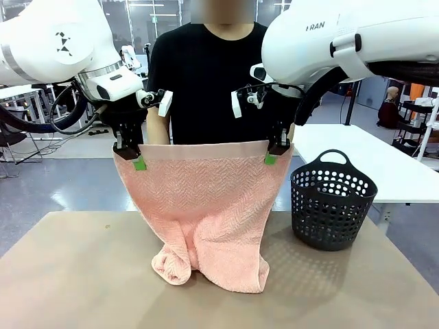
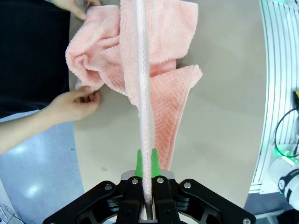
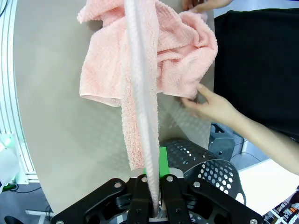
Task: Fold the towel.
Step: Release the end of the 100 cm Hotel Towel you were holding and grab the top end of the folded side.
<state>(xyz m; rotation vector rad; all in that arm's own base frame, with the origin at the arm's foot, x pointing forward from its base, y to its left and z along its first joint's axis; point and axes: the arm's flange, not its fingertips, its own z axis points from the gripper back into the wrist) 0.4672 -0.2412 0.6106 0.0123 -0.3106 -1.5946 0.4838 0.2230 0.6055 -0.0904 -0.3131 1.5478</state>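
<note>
The pale pink towel [image 1: 206,205] hangs above the table, stretched between both grippers by its top hem, and its lower end bunches on the tabletop. My left gripper [image 1: 137,162] is shut on the towel's upper left corner. My right gripper [image 1: 272,157] is shut on the upper right corner. Seen from the left wrist, the hem [image 2: 145,116] runs up from between the green pads [image 2: 139,163], and a person's hand [image 2: 74,103] pinches the towel's lower edge. From the right wrist, the hem [image 3: 142,102] rises from my pads and another hand [image 3: 210,105] holds the far edge.
A dark perforated plastic basket [image 1: 332,202] stands on the right part of the brown table [image 1: 68,274]. A person in a black shirt [image 1: 206,75] stands at the far side behind the towel. A white table [image 1: 370,161] lies beyond the basket.
</note>
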